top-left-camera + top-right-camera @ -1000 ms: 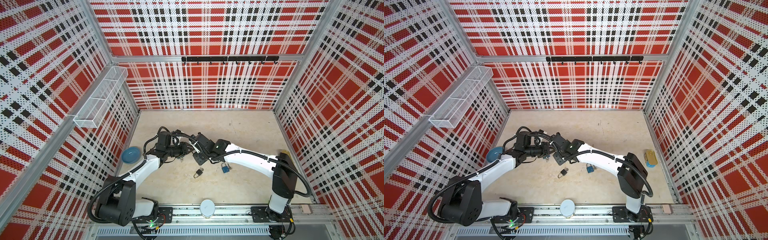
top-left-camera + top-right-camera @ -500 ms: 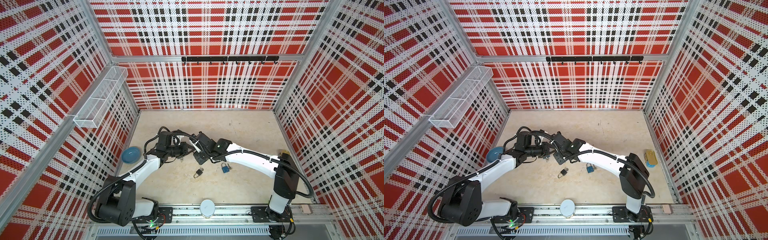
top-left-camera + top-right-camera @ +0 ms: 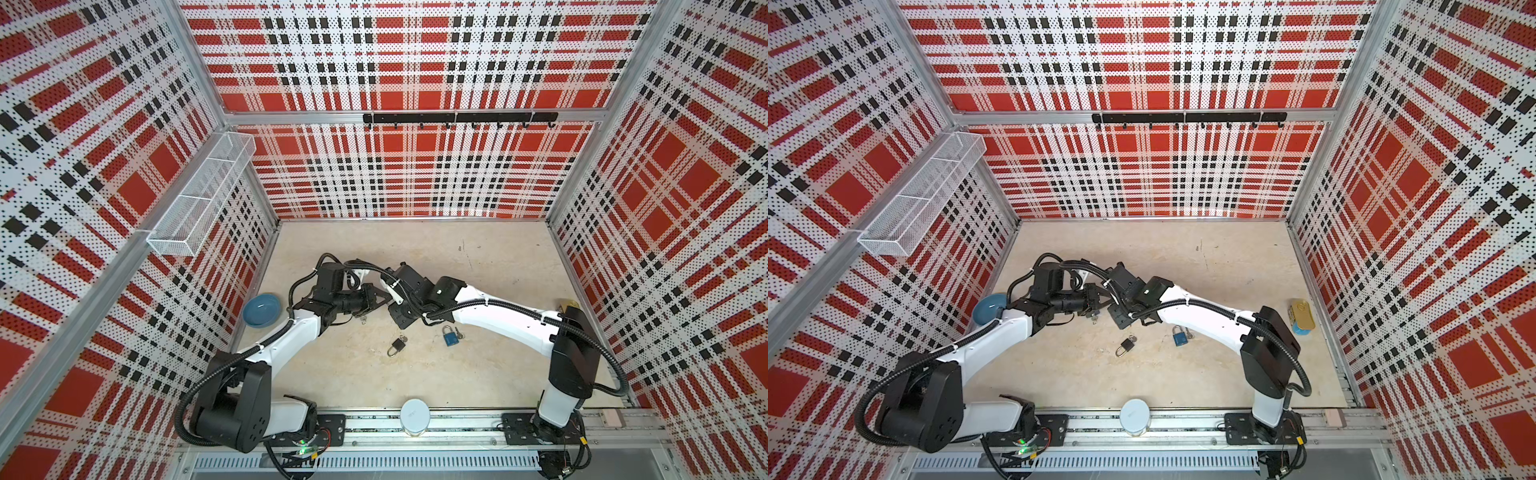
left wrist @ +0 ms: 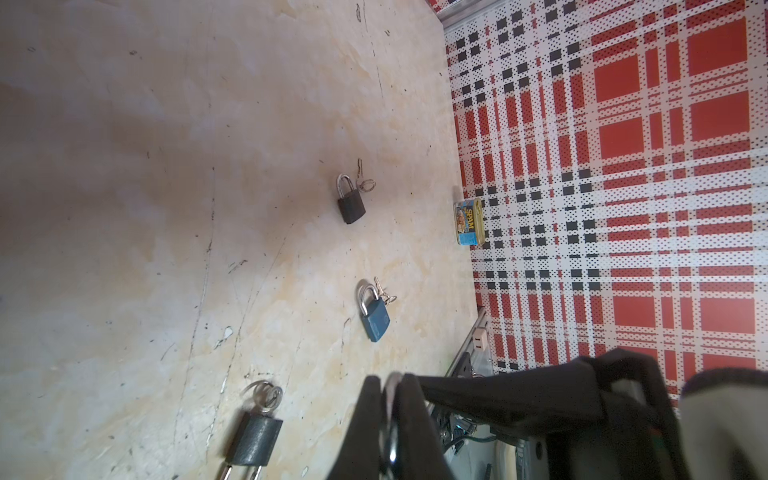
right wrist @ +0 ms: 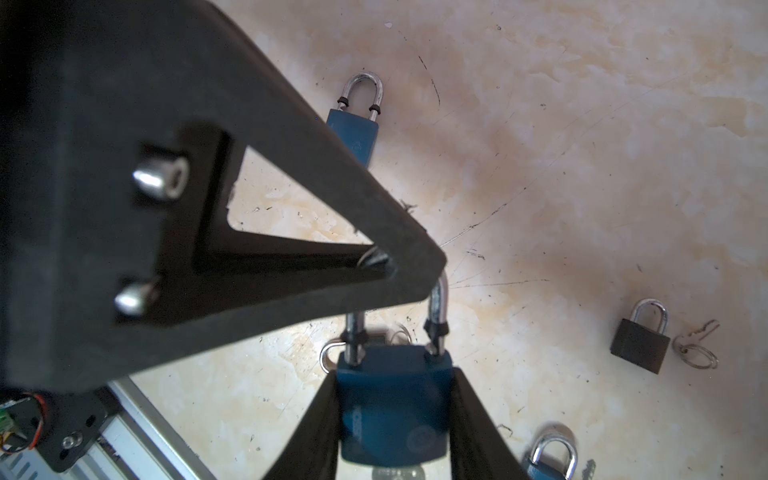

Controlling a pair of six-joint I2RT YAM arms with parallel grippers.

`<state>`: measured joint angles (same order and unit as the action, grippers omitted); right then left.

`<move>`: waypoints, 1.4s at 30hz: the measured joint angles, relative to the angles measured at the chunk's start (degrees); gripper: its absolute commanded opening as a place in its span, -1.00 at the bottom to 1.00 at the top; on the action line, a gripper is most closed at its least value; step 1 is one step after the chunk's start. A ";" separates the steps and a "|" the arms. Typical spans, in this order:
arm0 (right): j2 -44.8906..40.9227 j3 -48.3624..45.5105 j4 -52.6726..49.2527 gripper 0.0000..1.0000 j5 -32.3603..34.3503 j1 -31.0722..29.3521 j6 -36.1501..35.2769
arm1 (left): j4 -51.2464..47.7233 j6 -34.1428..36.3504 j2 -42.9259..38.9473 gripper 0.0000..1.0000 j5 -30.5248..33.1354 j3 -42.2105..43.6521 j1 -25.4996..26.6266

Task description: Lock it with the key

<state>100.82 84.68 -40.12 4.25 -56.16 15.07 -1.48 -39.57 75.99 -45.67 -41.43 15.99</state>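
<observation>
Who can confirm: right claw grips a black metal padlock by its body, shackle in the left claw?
Wrong colour. The right wrist view shows the right claw gripping a blue metal padlock by its body; its silver shackle does run into the shut left claw.

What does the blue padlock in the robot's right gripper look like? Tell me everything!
The blue padlock has a chunky matte-blue body and a shiny silver metal shackle with black collars on both legs. The right gripper clamps its sides with black fingers, shackle pointing outward. The left gripper pinches the shackle's top. A silver ring peeks from behind.
</observation>
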 measured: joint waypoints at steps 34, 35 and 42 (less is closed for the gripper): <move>-23.58 -35.06 59.14 0.12 -42.88 20.33 15.21 | 6.62 -20.28 -18.84 -1.00 33.88 -1.20 16.35; -23.58 -35.01 59.12 0.12 -42.97 20.02 14.62 | 6.62 -20.70 -19.15 -1.00 34.38 -1.29 16.37; -23.58 -33.35 56.28 0.01 -42.99 17.84 10.60 | 6.80 -23.04 -19.69 -1.00 35.65 -2.93 16.37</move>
<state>77.23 51.33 16.16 -38.74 -38.33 25.67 5.32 -62.61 56.29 -10.02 -44.36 32.36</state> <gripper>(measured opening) 0.519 0.099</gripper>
